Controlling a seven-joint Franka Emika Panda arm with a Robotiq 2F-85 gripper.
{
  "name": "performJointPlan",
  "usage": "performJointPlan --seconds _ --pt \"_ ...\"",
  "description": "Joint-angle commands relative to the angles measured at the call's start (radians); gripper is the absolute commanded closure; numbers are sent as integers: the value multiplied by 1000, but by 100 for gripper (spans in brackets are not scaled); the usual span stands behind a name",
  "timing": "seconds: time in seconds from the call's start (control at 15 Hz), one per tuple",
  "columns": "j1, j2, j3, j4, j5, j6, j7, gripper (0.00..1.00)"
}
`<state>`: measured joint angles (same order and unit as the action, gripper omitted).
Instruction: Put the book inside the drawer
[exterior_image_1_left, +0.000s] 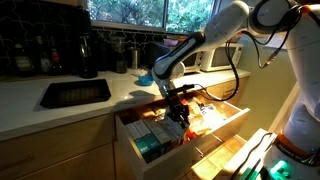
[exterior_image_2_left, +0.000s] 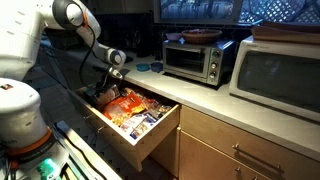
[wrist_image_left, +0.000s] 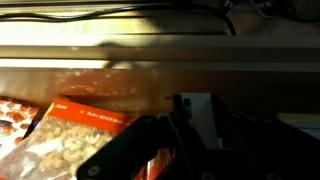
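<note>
Hardly any of the book shows, and the gripper (exterior_image_1_left: 180, 118) is down in the open drawer (exterior_image_2_left: 160, 135).

In the wrist view a pale flat thing (wrist_image_left: 196, 108) sits between the dark fingers (wrist_image_left: 140, 150). It is too dim to tell if that is the book, but the jaws are squeezing it. The gripper hangs around the middle of the drawer, well out from the counter's edge. The drawer sticks far out with its top open. Orange packets (exterior_image_2_left: 125, 105) and green boxes (exterior_image_1_left: 150, 140) cover much of its floor, so little bare room shows. The arm hides the spot under the gripper in both exterior views. A small blue thing (exterior_image_1_left: 145, 77) lies on the counter, apart from the gripper.
</note>
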<state>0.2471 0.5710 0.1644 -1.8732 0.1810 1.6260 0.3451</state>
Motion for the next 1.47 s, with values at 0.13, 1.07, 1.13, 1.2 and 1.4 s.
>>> performJointPlan --seconds 0.13,1.07,1.13,1.2,1.4 --pt "9 43 -3 58 29 -62 -20 92" --pt "12 85 -38 64 20 -72 0 92" --pt "15 80 -44 63 14 -76 13 92" --pt "18 76 -49 62 9 -78 28 92" --pt "32 62 -65 57 -9 -85 82 92"
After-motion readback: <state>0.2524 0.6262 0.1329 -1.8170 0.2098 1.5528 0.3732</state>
